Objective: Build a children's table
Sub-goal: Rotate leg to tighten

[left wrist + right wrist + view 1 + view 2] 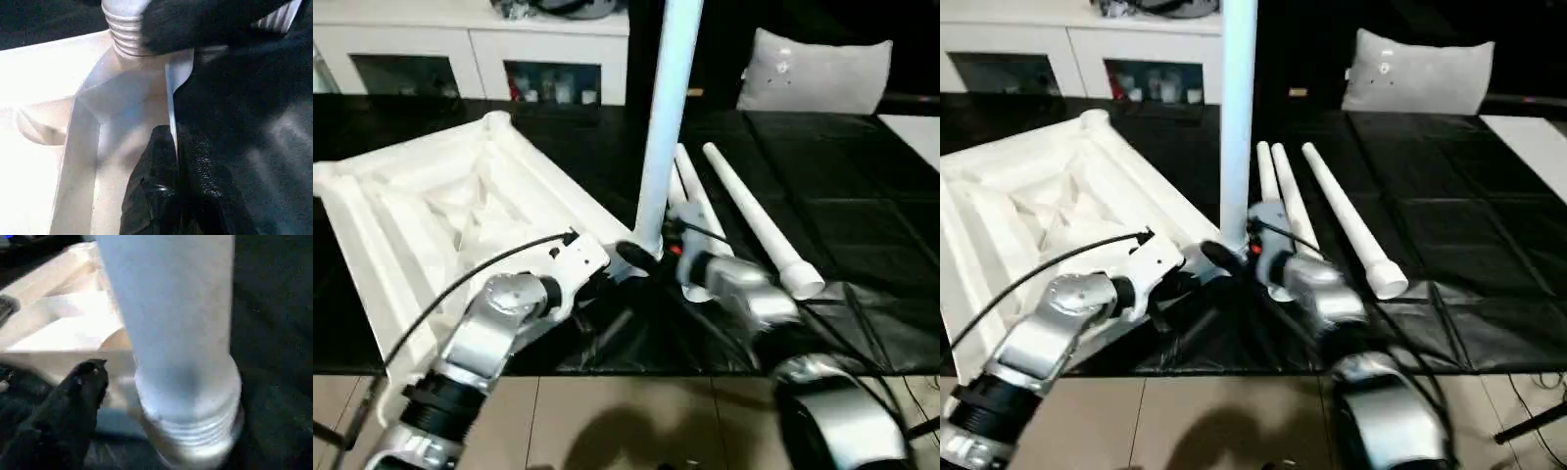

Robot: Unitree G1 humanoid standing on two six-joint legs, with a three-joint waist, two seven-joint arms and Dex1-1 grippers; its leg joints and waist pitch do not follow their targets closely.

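I see one leg (663, 127) standing upright in the near corner socket of the upturned table top (431, 211); my left hand (631, 257) pinches the top's edge, my right hand (674, 257) is spread beside the leg's base.

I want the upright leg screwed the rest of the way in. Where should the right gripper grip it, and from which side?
Probably low on the upright leg, just above the threads that show at the corner socket, coming from the right. The shaft is round and vertical, so open fingers can straddle it level; the tabletop blocks the left.
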